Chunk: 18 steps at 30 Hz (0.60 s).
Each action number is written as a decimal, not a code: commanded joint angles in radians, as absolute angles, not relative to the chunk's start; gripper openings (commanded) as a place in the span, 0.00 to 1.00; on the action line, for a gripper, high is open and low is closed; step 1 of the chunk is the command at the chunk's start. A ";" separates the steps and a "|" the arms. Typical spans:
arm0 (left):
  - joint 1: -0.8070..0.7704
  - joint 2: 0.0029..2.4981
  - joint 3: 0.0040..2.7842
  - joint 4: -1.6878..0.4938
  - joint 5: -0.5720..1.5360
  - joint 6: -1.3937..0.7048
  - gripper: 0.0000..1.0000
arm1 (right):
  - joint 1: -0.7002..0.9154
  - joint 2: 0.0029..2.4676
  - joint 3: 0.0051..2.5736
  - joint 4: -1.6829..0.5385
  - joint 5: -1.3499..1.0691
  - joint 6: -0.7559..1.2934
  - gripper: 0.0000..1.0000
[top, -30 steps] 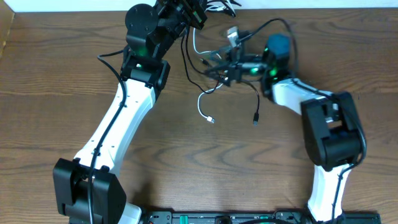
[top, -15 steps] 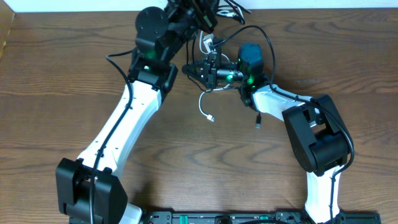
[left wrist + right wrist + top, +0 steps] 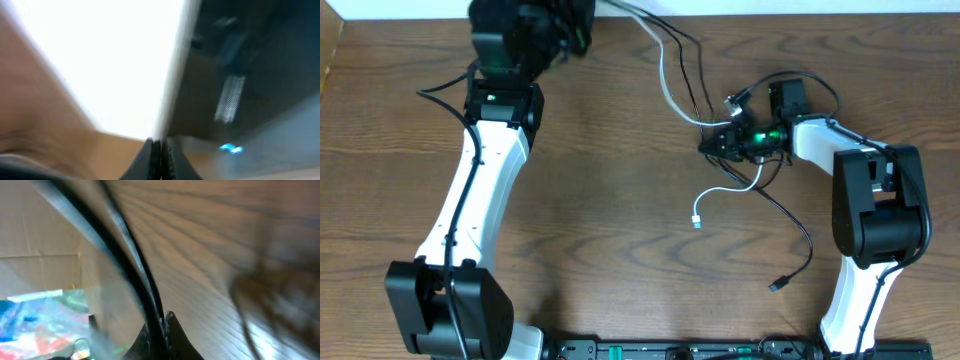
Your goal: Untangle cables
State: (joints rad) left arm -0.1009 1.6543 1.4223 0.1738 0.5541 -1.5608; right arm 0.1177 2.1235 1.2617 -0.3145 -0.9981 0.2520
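Note:
The white cable and the black cable run from my left gripper at the table's far edge down to my right gripper. Past the right gripper both hang loose. The white cable's plug lies mid-table, and the black cable's plug lies nearer the front. In the right wrist view my gripper is shut on the black cable. The left wrist view is blurred; that gripper has its fingers pressed together.
The wooden table ends at a white wall along the far side, right by the left gripper. Thick black wires loop around the right wrist. The two arm bases stand at the front edge.
The right gripper has shut on the black cable and moved right. The left arm swung left toward the far edge, leaving the cables slack. The loose ends slid forward on the table.

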 commanded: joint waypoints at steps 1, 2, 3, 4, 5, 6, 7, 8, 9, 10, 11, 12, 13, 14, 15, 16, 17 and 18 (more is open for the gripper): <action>-0.102 1.640 1.429 -0.237 0.570 -0.891 0.07 | 0.121 2.008 1.258 -0.347 -0.966 0.208 0.02; -0.102 1.640 1.429 -0.367 0.533 -0.780 0.07 | 0.125 1.981 1.258 -0.368 -0.920 0.208 0.01; -0.102 1.640 1.429 -0.445 0.521 -0.699 0.07 | 0.130 1.943 1.258 -0.409 -0.848 0.207 0.01; -0.102 1.640 1.429 -0.495 0.518 -0.641 0.08 | 0.132 1.930 1.258 -0.426 -0.820 0.207 0.01; -0.102 1.640 1.429 -0.565 0.510 -0.561 0.08 | 0.139 1.900 1.258 -0.466 -0.774 0.171 0.03; -0.102 1.640 1.429 -0.593 0.508 -0.532 0.07 | 0.143 1.885 1.258 -0.489 -0.761 0.146 0.04; -0.102 1.640 1.429 -0.642 0.507 -0.492 0.07 | 0.147 1.850 1.258 -0.545 -0.716 0.126 0.05; -0.102 1.640 1.429 -0.708 0.503 -0.430 0.08 | 0.148 1.818 1.258 -0.614 -0.647 0.125 0.05; -0.102 1.640 1.429 -0.784 0.465 -0.373 0.08 | 0.147 1.800 1.258 -0.658 -0.599 0.120 0.07; -0.102 1.640 1.429 -0.804 0.445 -0.366 0.08 | 0.148 1.787 1.258 -0.688 -0.577 0.101 0.13; -0.102 1.640 1.429 -0.845 0.397 -0.351 0.10 | 0.154 1.771 1.258 -0.731 -0.574 0.053 0.32; -0.102 1.640 1.429 -0.872 0.363 -0.351 0.25 | 0.156 1.765 1.258 -0.751 -0.567 0.045 0.43; -0.102 1.640 1.429 -0.890 0.353 -0.344 0.45 | 0.156 1.758 1.258 -0.768 -0.568 0.044 0.54; -0.104 1.640 1.429 -0.901 0.354 -0.332 0.52 | 0.156 1.752 1.258 -0.772 -0.579 0.044 0.56; -0.109 1.640 1.429 -0.913 0.354 -0.306 0.57 | 0.156 1.740 1.258 -0.773 -0.601 0.044 0.58; -0.118 1.640 1.429 -0.925 0.354 -0.275 0.59 | 0.156 1.725 1.258 -0.769 -0.620 0.044 0.62; -0.138 1.640 1.429 -0.934 0.353 -0.212 0.61 | 0.158 1.708 1.258 -0.763 -0.624 0.043 0.69; -0.144 1.640 1.429 -0.934 0.353 -0.189 0.61 | 0.159 1.700 1.258 -0.761 -0.624 0.043 0.72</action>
State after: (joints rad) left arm -0.1112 1.6531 1.4208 -0.9195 0.3771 -0.3283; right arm 0.1482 1.7622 1.2591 -0.7666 -0.5953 0.0605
